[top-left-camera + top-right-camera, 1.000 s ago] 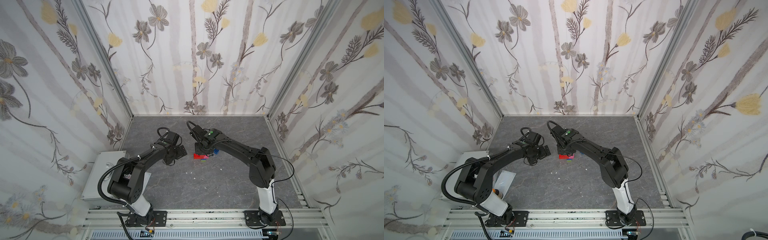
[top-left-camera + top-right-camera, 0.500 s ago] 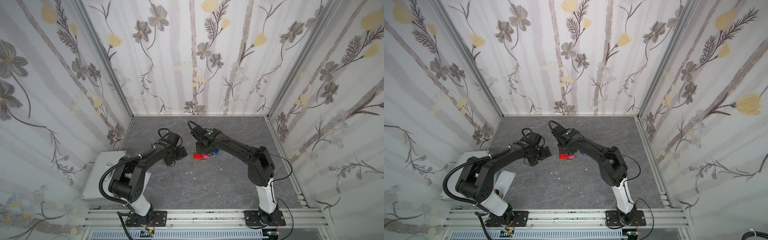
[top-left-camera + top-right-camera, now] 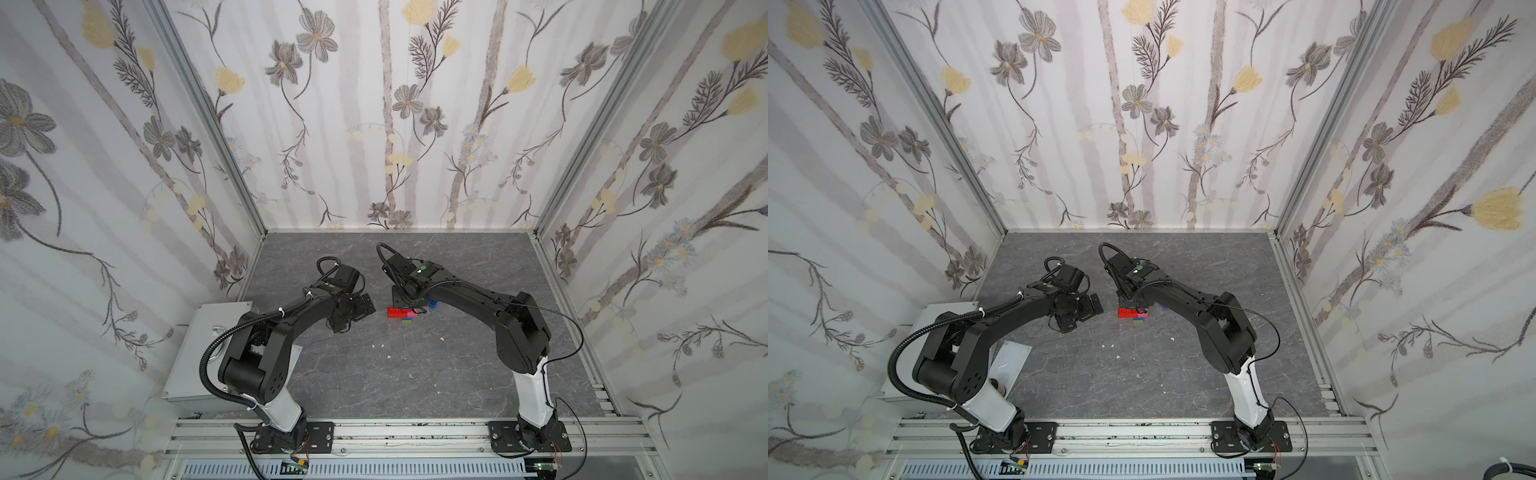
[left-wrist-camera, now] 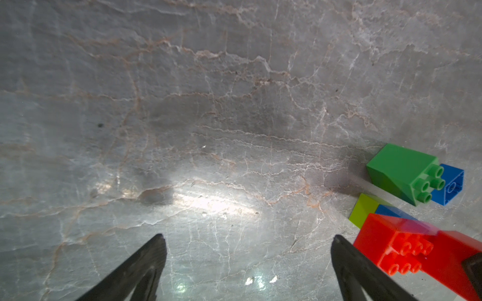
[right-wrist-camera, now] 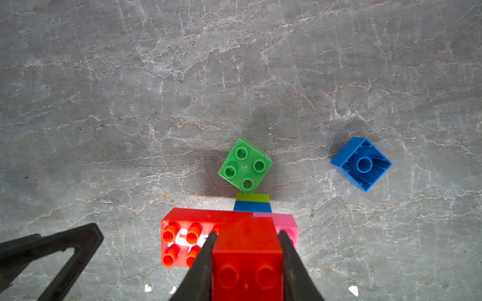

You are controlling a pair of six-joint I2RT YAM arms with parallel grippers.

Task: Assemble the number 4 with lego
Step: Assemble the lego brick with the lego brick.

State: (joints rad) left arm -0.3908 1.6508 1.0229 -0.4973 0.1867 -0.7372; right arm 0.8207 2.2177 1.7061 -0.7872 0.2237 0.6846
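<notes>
Partly built item: number 4 [image 3: 398, 312], found mid-table between the two grippers in both top views.

Fitted so far: lime brick [image 5: 252, 197] at the foot, then stacked blue brick [image 5: 252, 207], with pink brick [image 5: 285, 224] and long red crossbar [image 5: 182, 242] side by side on top.

In hand: small red brick [image 5: 247, 260], clamped between the fingers of the right gripper [image 5: 247, 232] over the crossbar's pink end. Whether it is seated cannot be told.

Left gripper [image 4: 248, 236]: spread wide, nothing held, just beside the crossbar's free end.

Outstanding: dark green brick [image 5: 245, 166], studs up, set askew close by the lime foot. Loose blue brick [image 5: 361, 164], overturned, lies apart on the table [image 5: 130, 104]. Roughly halfway is judged.

Orientation: the stroke is judged to stand upright from the table. The crossbar's long axis is laid across it, free end pointed toward the left gripper.
</notes>
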